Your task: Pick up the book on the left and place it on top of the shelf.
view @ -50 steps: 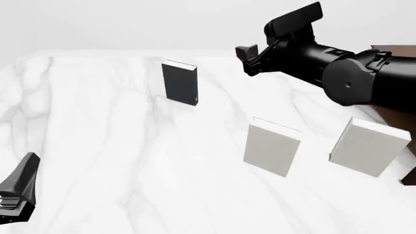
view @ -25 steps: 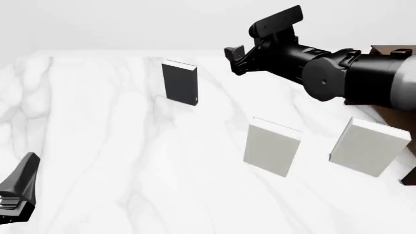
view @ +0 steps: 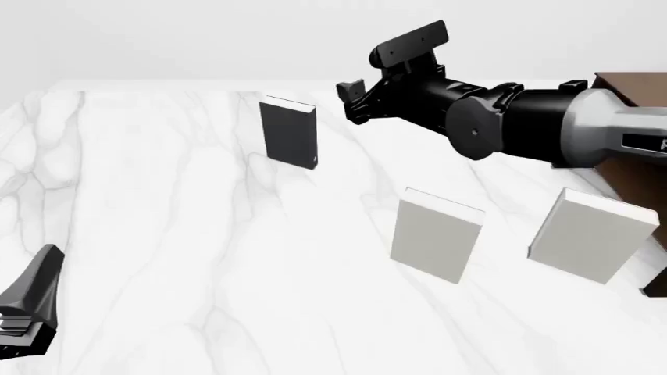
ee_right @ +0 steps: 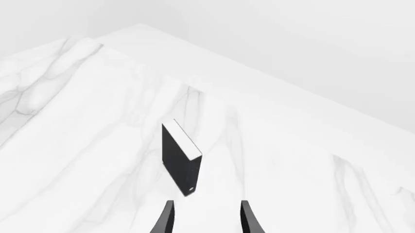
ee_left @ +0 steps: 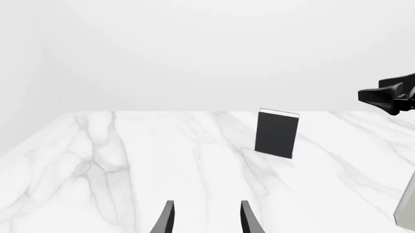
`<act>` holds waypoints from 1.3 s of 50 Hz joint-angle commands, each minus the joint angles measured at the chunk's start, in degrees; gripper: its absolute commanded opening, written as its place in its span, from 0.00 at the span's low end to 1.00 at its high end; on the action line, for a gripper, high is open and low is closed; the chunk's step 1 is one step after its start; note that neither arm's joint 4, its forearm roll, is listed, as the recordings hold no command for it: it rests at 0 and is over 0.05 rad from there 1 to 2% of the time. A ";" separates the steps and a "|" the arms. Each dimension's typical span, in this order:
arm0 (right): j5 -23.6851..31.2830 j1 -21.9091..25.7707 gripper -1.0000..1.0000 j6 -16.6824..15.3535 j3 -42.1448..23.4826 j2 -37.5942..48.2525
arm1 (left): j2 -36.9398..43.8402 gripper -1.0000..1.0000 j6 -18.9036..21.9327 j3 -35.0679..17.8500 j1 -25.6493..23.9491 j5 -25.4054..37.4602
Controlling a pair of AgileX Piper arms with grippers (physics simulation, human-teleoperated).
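The dark charcoal book (view: 289, 133) stands upright at the back left of the marble table, with a white page edge on top. It also shows in the left wrist view (ee_left: 277, 133) and the right wrist view (ee_right: 180, 158). My right gripper (view: 352, 98) is open and empty, in the air just right of the book, pointing at it. My left gripper (view: 26, 308) rests low at the near left, far from the book; its fingers (ee_left: 167, 218) stand apart. The brown shelf (view: 633, 129) shows partly at the right edge, behind the right arm.
Two pale grey-white books stand upright at the near right, one in the middle (view: 436, 234) and one further right (view: 591, 234). The marble table (view: 187, 258) stretches wide on the left. The right arm (view: 521, 129) spans the back right.
My right gripper has moved left toward the dark book. The left arm and all books have not moved.
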 commanded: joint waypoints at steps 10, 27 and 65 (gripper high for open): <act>-0.53 1.29 1.00 0.56 -4.38 5.72 | 0.00 1.00 0.00 0.00 0.00 0.00; -1.27 1.49 1.00 1.15 -7.88 10.12 | 0.00 1.00 0.00 0.00 0.00 0.00; 0.38 1.01 1.00 1.37 -17.45 19.63 | 0.00 1.00 0.00 0.00 0.00 0.00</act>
